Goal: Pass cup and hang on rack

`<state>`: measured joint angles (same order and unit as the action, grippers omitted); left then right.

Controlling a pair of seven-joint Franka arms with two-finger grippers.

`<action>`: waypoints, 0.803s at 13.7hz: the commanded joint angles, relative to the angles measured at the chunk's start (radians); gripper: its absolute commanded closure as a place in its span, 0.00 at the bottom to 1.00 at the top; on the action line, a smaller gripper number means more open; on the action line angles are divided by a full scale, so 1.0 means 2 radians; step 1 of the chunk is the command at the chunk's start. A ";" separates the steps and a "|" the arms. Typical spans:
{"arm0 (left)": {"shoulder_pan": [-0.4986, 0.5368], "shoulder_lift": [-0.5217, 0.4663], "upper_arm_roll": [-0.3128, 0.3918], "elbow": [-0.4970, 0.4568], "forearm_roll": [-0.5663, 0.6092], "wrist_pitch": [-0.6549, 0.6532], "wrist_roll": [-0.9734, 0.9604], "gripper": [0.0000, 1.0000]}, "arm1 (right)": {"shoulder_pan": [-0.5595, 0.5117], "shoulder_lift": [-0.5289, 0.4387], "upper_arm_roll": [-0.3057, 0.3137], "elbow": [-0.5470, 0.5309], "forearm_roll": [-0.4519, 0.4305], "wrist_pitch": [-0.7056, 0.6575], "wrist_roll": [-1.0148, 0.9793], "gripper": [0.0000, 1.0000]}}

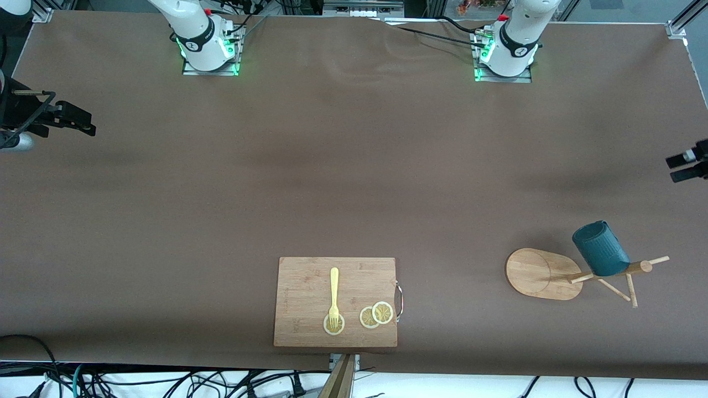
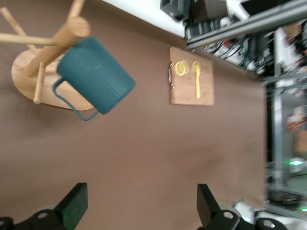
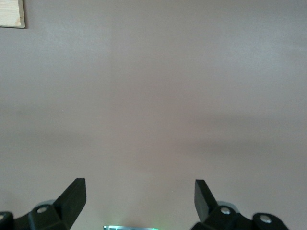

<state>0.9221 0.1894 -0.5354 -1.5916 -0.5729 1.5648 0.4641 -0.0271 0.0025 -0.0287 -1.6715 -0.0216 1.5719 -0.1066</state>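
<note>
Standing wide apart and gripping nothing, the jaws of the left gripper (image 2: 139, 211) hang over bare brown worktop (image 1: 354, 182) at the left arm's end, at the very edge of the front view. Its two dark fingers (image 2: 74, 203) show at the rim of the left wrist view with only cloth between them.

Over the right arm's end of the worktop, the right gripper (image 3: 139, 201) has its jaws spread just as wide, also empty, and that arm waits there over plain cloth.

Out from the left gripper stands the rack (image 1: 575, 273), near the worktop's front edge toward the left arm's end. Its oval wooden base lies flat on the cloth, and the post with its thin pegs rises from it, leaning toward the left arm's end in the front view. The cup (image 1: 600, 249) hangs on the rack: a dark teal ribbed mug, tilted, with its thin handle (image 2: 72, 103) hooked on a peg, clear of both grippers. In the left wrist view it hangs beside the top of the post, over the oval base.

Along the same front edge, near its middle, lies a rectangular wooden cutting board (image 1: 336, 301) with a small metal handle on the side facing the rack. On it are a yellow fork (image 1: 334, 296), its tines resting on a lemon slice (image 1: 334, 325), and two more overlapping slices (image 1: 376, 315) beside it.
</note>
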 commanded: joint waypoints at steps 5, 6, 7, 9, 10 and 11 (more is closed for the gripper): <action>-0.171 -0.160 0.054 -0.053 0.157 0.014 -0.108 0.00 | -0.003 -0.007 0.004 0.002 -0.005 -0.007 0.005 0.00; -0.208 -0.167 0.059 -0.057 0.194 0.013 -0.164 0.00 | -0.003 -0.007 0.004 0.002 -0.005 -0.007 0.005 0.00; -0.244 -0.173 0.067 -0.062 0.226 0.011 -0.211 0.00 | -0.003 -0.007 0.004 0.002 -0.005 -0.008 0.005 0.00; -0.323 -0.173 0.116 -0.063 0.263 0.007 -0.280 0.00 | -0.003 -0.007 0.004 0.002 -0.005 -0.011 0.005 0.00; -0.353 -0.172 0.144 -0.063 0.266 0.001 -0.292 0.00 | -0.003 -0.007 0.004 0.003 -0.005 -0.011 0.005 0.00; -0.386 -0.171 0.179 -0.063 0.266 -0.002 -0.292 0.00 | -0.003 -0.007 0.004 0.005 -0.005 -0.011 0.004 0.00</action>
<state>0.2528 -0.1402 -0.3007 -1.6965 -0.0674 1.5659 -0.0960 -0.0271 0.0025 -0.0287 -1.6713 -0.0216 1.5669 -0.1066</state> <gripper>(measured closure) 0.000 0.000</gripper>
